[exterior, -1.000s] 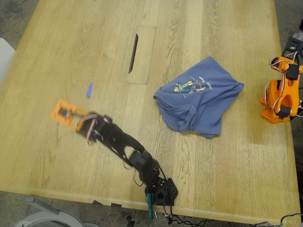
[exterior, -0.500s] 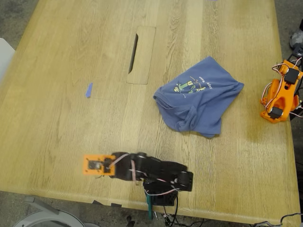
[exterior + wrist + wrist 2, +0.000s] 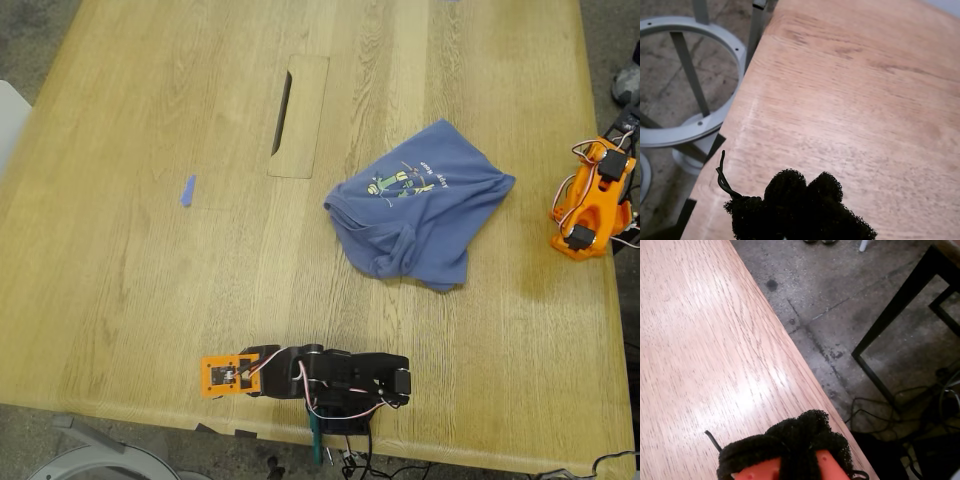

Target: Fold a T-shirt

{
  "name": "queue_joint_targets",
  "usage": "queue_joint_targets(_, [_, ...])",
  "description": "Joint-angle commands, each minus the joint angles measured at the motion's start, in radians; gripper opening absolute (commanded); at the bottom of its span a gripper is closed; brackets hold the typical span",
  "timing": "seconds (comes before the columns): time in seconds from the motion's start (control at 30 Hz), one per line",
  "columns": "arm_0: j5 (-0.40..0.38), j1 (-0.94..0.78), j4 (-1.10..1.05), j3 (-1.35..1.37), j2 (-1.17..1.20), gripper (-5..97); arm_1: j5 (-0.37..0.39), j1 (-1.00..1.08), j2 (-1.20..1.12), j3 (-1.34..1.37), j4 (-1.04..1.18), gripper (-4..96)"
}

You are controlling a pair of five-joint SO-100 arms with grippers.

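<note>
One crumpled T-shirt [image 3: 420, 205] on table [image 3: 150, 150].

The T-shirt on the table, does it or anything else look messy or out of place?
Yes. The T-shirt lies in a rumpled heap, creased and bunched along its near edge rather than neatly folded. A small blue scrap also lies alone on the table, away from everything.

T-shirt [image 3: 420, 203] on table [image 3: 150, 270], right of slot [image 3: 283, 112] in exterior view, tape [image 3: 187, 190] left
</note>
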Motion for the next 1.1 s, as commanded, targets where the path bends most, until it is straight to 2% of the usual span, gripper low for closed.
queue_joint_targets(0.0, [0.005,-0.012,-0.156,0.046,0.114,0,-0.006,0.009,0.009,0.038,-0.026,0.1])
queue_joint_targets(0.23, [0.034,-0.021,-0.118,0.163,0.112,0,-0.005,0.014,0.009,0.123,-0.089,0.1])
queue_joint_targets(0.6, [-0.015,-0.012,0.135,0.163,0.114,0,0.0,0.005,0.009,0.147,0.021,0.1])
queue_joint_targets(1.07, [-0.012,0.008,0.193,0.161,0.114,0,0.002,0.092,0.009,0.149,0.008,0.1])
